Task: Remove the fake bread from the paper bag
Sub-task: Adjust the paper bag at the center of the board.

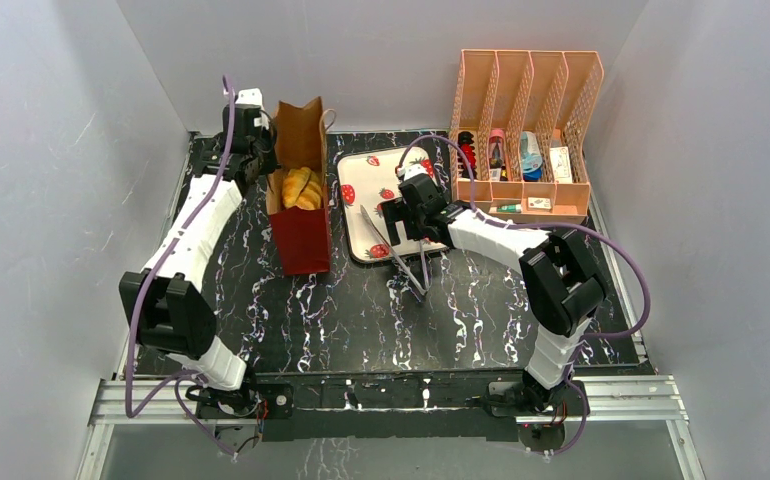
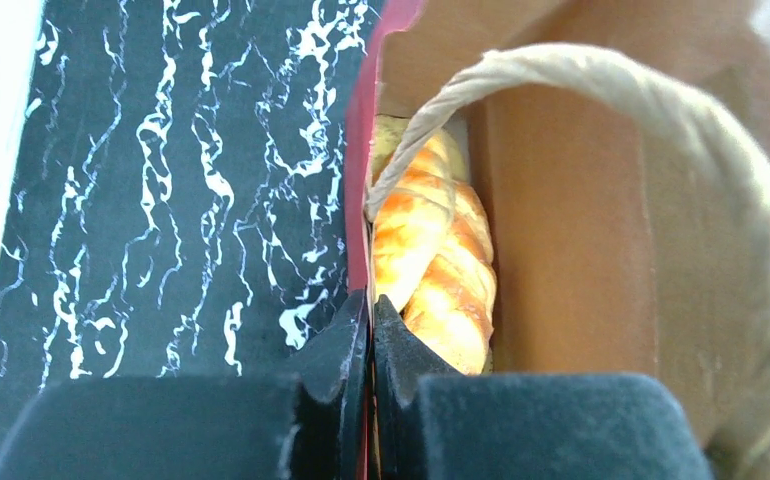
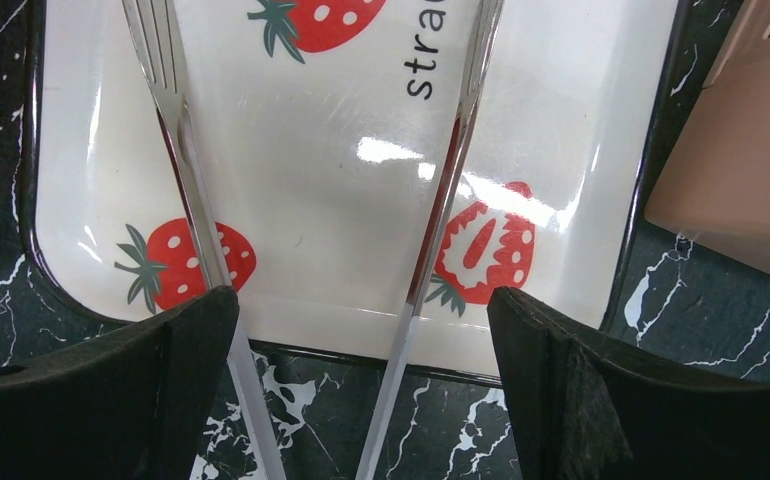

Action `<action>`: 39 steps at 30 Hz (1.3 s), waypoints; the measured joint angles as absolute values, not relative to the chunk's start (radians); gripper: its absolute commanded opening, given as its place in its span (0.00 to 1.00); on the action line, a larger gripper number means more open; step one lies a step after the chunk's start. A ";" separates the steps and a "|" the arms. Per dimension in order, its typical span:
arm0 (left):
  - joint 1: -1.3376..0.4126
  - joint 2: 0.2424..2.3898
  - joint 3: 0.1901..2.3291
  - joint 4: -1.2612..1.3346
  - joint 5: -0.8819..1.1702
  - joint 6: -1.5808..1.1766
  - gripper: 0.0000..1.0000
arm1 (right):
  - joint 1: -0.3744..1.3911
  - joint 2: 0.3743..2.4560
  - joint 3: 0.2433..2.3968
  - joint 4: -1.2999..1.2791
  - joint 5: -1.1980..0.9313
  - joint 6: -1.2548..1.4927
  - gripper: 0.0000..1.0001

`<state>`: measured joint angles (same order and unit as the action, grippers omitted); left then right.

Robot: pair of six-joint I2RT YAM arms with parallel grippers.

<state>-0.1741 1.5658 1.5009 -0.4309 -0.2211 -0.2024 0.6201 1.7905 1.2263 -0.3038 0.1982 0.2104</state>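
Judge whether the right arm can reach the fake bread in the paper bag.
Probably, from above: the paper bag gapes open over the fake bread, left claw pinching its rim; the right claw hangs open nearby.

the tray [image 3: 601, 130] bears cut-off black letters "stra".

Overhead camera plus two close wrist cameras.
Overhead looks down the table [image 1: 381, 330] from 6 o'clock toward 12. Left wrist faces the paper bag [image 2: 581, 200], right wrist the strawberry-print tray [image 3: 311, 200]; overhead shows both.
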 measured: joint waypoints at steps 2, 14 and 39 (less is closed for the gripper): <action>-0.174 1.589 1.533 -0.431 -0.230 -0.182 0.00 | 0.621 1.790 1.227 -0.304 0.192 0.210 0.98; -0.147 1.648 1.654 -0.450 -0.305 -0.073 0.00 | 0.622 1.790 1.217 -0.294 0.159 0.207 0.98; -0.092 1.647 1.658 -0.360 -0.408 0.118 0.00 | 0.648 1.790 1.187 -0.280 0.138 0.207 0.98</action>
<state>-0.0917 1.6474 1.6577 -0.3603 -0.4084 0.1177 0.6476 1.7901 1.1870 -0.2798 0.1383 0.2070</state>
